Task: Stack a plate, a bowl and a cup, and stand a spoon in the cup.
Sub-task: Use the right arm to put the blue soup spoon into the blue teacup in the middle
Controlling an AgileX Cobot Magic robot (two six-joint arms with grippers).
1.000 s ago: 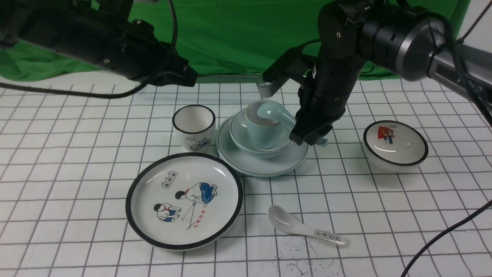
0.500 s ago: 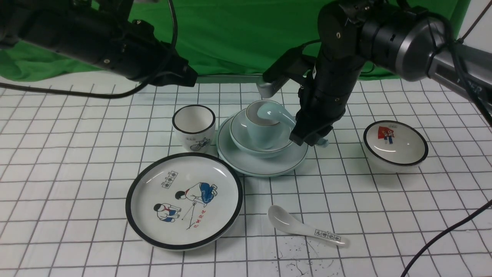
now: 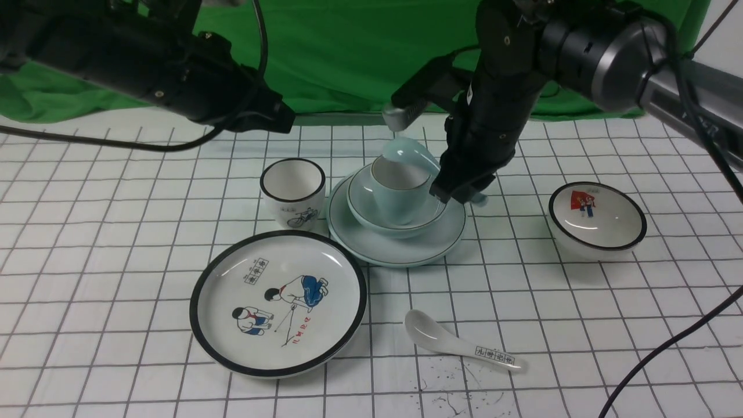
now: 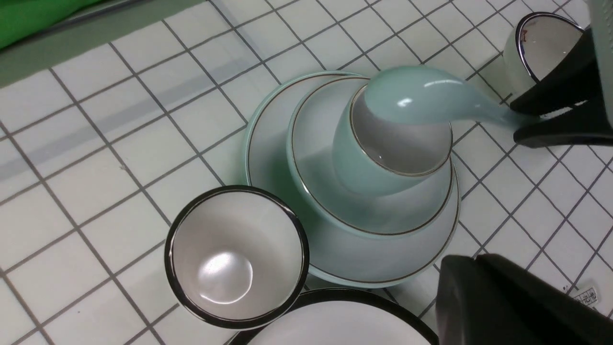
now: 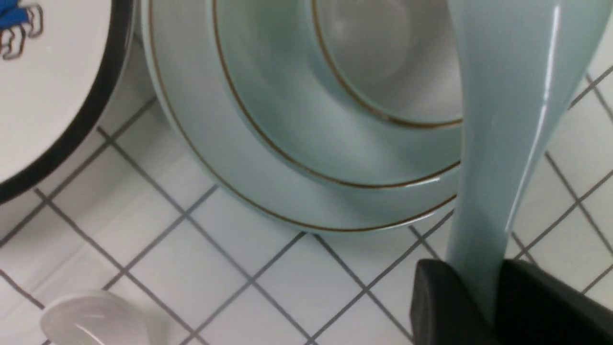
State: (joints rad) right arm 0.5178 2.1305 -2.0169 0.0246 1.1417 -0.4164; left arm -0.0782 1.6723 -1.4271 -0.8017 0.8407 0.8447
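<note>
The pale blue-green plate (image 3: 400, 244) carries the bowl (image 3: 383, 217), and the cup (image 3: 397, 200) stands in the bowl. My right gripper (image 3: 458, 194) is shut on the handle of the pale blue spoon (image 3: 406, 154), whose scoop hangs just above the cup's far rim. The stack and spoon (image 4: 421, 98) show in the left wrist view, and the spoon (image 5: 507, 120) between black fingers (image 5: 445, 302) in the right wrist view. My left gripper (image 4: 479, 268) is shut and empty, high above the table at the back left.
A white black-rimmed cup (image 3: 292, 191) stands left of the stack. A large picture plate (image 3: 278, 302) lies in front. A white spoon (image 3: 458, 342) lies front right. A white picture bowl (image 3: 598, 219) sits at the right.
My right gripper has lifted the spoon: its scoop has risen from inside the cup to above the rim and shifted slightly back. The left arm has not moved.
</note>
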